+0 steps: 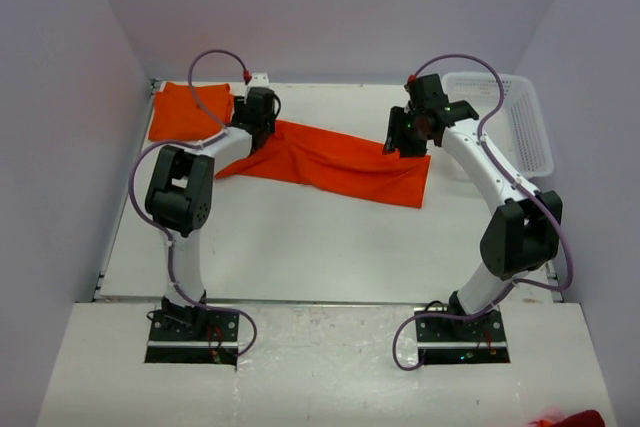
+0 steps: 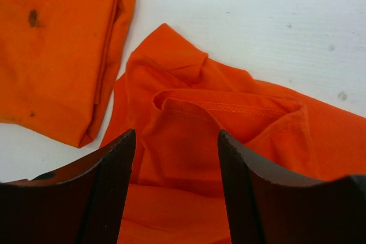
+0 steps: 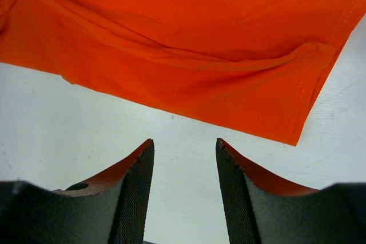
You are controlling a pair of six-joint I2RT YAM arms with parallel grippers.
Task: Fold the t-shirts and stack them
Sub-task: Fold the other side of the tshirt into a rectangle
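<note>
Two pairs of fingers stood open and held nothing. The left fingers [image 2: 108,187] hung with their tips apart just above the bunched, doubled-over end of the long t-shirt [image 2: 229,124]. The right fingers [image 3: 131,192] were spread over bare bench [image 1: 300,247] just beside the shirt's stitched hem at the other end. That shirt lay in a narrow slanted band across the far middle of the bench, between the two arms. Its cloth looked thin, light and limp, so it would probably sag, crease and slip out of line unless both ends were lifted together. The safest hold seemed to be a pinch through all layers at the hemmed corners, not in the loose middle. A folded t-shirt [image 1: 185,112] sat in the far left corner, just beside the left fingers, and a careless grab could catch its edge too. The white basket [image 1: 525,127] stood at the far right, apart from the cloth but near the right arm's sweep.
</note>
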